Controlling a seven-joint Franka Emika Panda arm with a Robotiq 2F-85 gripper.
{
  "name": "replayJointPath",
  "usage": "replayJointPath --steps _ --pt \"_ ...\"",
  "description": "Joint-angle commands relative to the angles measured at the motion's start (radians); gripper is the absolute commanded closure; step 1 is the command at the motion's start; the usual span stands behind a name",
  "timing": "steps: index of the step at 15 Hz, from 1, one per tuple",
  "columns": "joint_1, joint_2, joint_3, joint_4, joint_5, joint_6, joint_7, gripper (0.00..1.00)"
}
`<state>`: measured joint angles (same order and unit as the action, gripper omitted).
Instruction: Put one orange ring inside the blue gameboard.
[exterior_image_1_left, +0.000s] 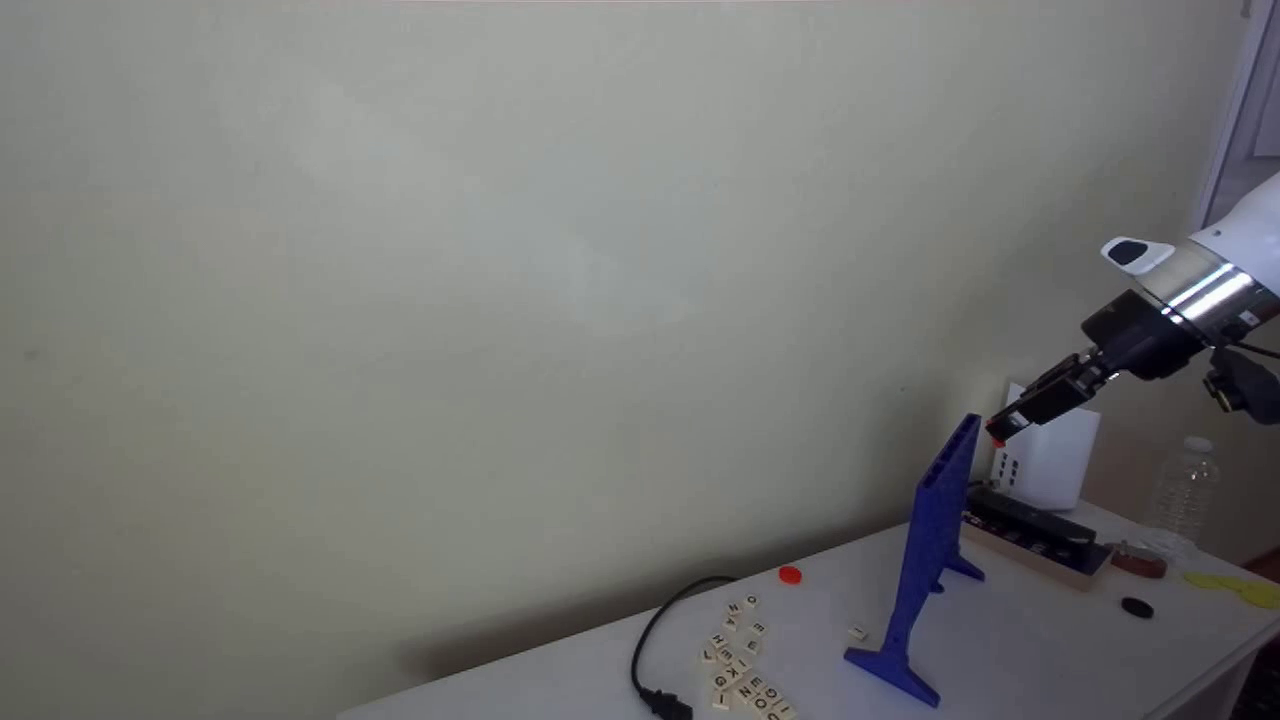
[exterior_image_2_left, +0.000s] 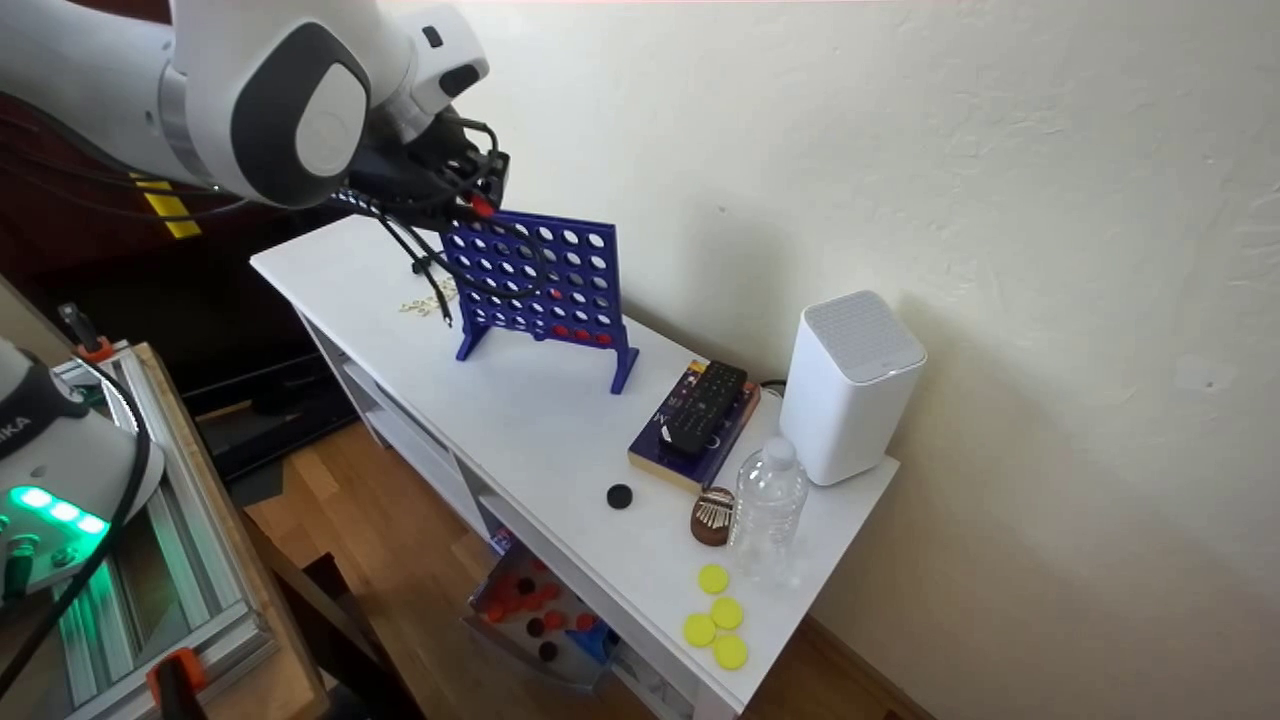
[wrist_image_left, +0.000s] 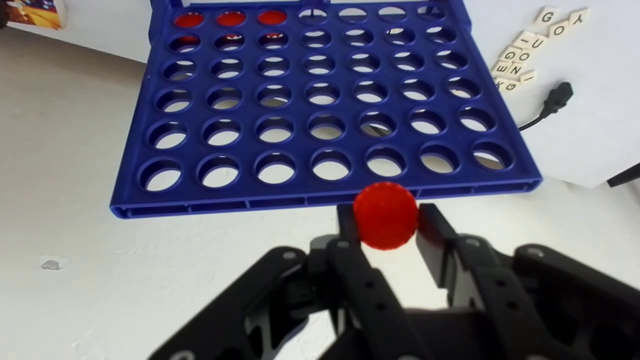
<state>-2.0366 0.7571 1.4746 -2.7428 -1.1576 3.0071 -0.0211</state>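
1. Your gripper (wrist_image_left: 389, 223) is narrowed onto the orange ring (wrist_image_left: 385, 212), a finger at each side of its rim — a hold that leaves the broad face in the wrist view bare, which suits a piece that has to go in edge-first.
2. Part of the ring pokes out beyond the fingertips (wrist_image_left: 434, 220), so it should enter a slot before the fingers meet the plastic.
3. The blue gameboard (wrist_image_left: 349, 109) stands upright on splayed feet on the white table (exterior_image_2_left: 540, 425). Its slots run along the top edge, which is likely why you hold the ring so high, rather than level with the round holes.
4. In the wrist view the ring lines up with the fifth column from the picture's left and overlaps that slot. In an exterior view the ring (exterior_image_1_left: 998, 442) sits just beside the top edge, on the robot's side, seemingly not inside yet; I cannot tell whether it touches.
5. Three red pieces (wrist_image_left: 230, 19) sit in the row nearest the feet, in the first three columns from that same side. Your column shows none, so the ring should fall all the way down.
6. The next move, I judge, wants the ring brought over the slot and parallel to the board — any twist could catch its rim on a divider.
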Motion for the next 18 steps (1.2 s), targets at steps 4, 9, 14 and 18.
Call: replayJointPath --steps 4,9,14,18 --pt "0.079 0.024 -0.030 0.044 0.145 -0.046 -0.027 0.90" --pt "0.074 -0.044 -0.020 0.020 0.209 0.014 -0.082 0.65" --pt "0.074 -0.043 -0.021 0.021 0.209 0.013 -0.082 0.90" --pt "0.096 -0.024 -0.036 0.027 0.280 0.032 -0.155 0.90"
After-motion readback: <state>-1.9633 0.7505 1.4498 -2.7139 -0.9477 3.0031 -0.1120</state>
